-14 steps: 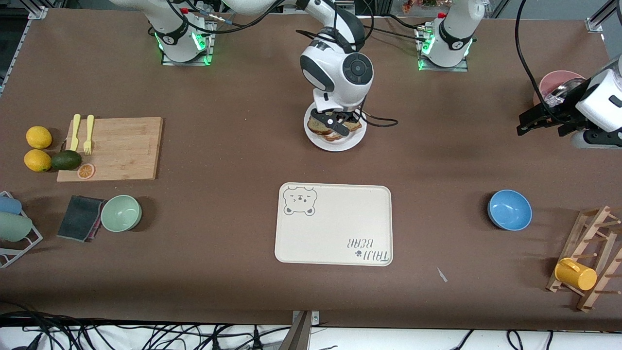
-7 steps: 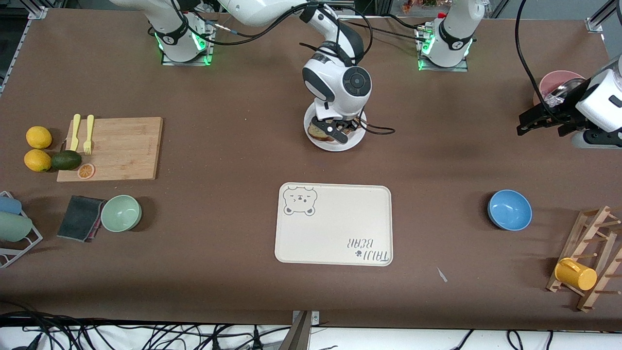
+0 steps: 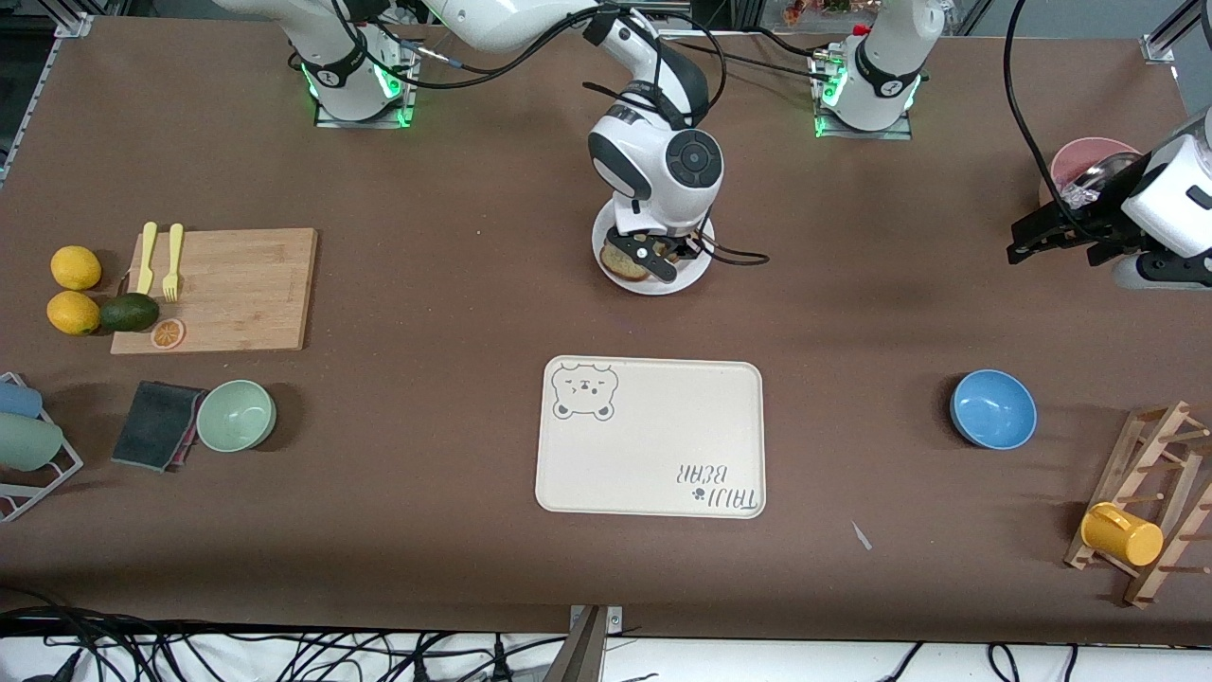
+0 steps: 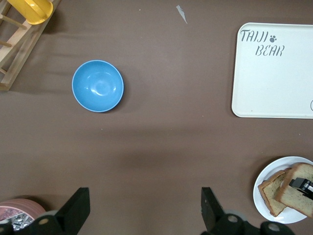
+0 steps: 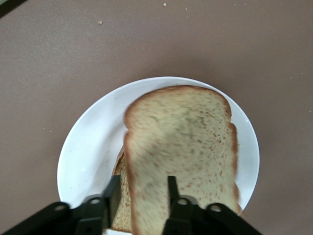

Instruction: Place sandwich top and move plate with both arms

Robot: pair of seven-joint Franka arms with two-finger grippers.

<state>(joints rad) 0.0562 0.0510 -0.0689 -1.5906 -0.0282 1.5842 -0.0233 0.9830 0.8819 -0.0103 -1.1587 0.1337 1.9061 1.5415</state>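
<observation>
The white plate (image 3: 653, 285) stands between the two arm bases, farther from the front camera than the bear tray. A tan bread slice (image 4: 270, 192) lies on it. My right gripper (image 3: 653, 254) is low over the plate (image 5: 93, 142), opening at one edge of the sandwich top (image 5: 186, 142). The speckled slice tilts down over the tan slice and covers most of it. The sandwich top also shows in the front view (image 3: 622, 262) and the left wrist view (image 4: 296, 197). My left gripper (image 3: 1056, 248) waits open and empty (image 4: 145, 210) over bare table by the pink bowl.
The cream bear tray (image 3: 653, 445) lies nearer the front camera than the plate. A blue bowl (image 3: 992, 409), a pink bowl (image 3: 1089, 156) and a wooden rack with a yellow mug (image 3: 1122, 535) are at the left arm's end. A cutting board (image 3: 227, 284) and green bowl (image 3: 237, 415) are at the right arm's end.
My right gripper has lowered the sandwich top onto the plate, over the tan slice. The left arm has not moved.
</observation>
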